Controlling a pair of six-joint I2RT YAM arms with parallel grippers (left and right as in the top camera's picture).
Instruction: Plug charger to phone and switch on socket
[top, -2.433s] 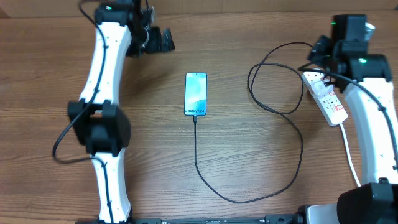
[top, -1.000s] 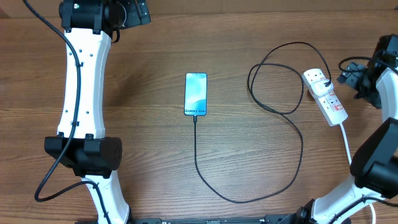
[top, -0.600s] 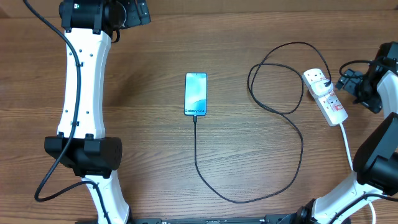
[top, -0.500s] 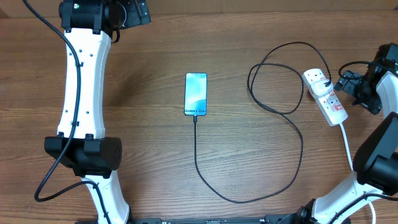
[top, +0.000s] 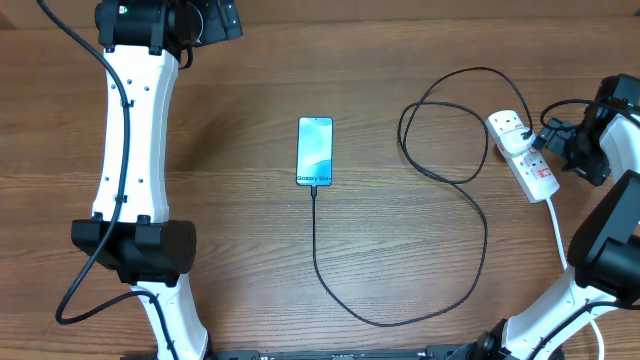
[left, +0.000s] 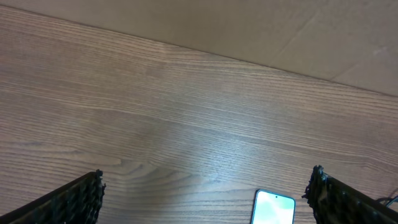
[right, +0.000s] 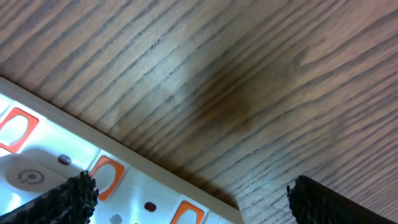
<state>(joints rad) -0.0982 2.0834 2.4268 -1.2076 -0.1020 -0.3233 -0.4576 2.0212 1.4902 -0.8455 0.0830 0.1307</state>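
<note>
Wood-grain desk (top: 250, 270) all over, with a tan board (left: 217, 25) along the far edge in the left wrist view. Far left: white left arm (top: 135, 120) stretched up that side of the desk, left hand (left: 205, 196) parked at the back corner, fingers spread wide, gripping nothing, well apart from everything else. Middle: phone (top: 314, 151) lying flat, screen up, "Galaxy" text near its bottom edge. Touching that bottom edge, the small connector (top: 314, 189) of the charger (top: 486, 235), black cable dropping toward the near edge, then swinging right and up in big loops sprawled right between phone and socket (top: 535, 178). The plug end is a white block, plugged into the socket's far end. Socket lying at a slant near the right edge, thick white cord (top: 562, 245) trailing off its near end beside the right arm (top: 610, 230). Right hand (top: 562, 148) just beside the socket's right side, fingers wide apart, holding nothing; can't tell whether touching. Count: two arms, two hands, one phone, one charger, one socket, one white cord, three orange-red switches (right: 106, 177) visible in the right wrist view.
</note>
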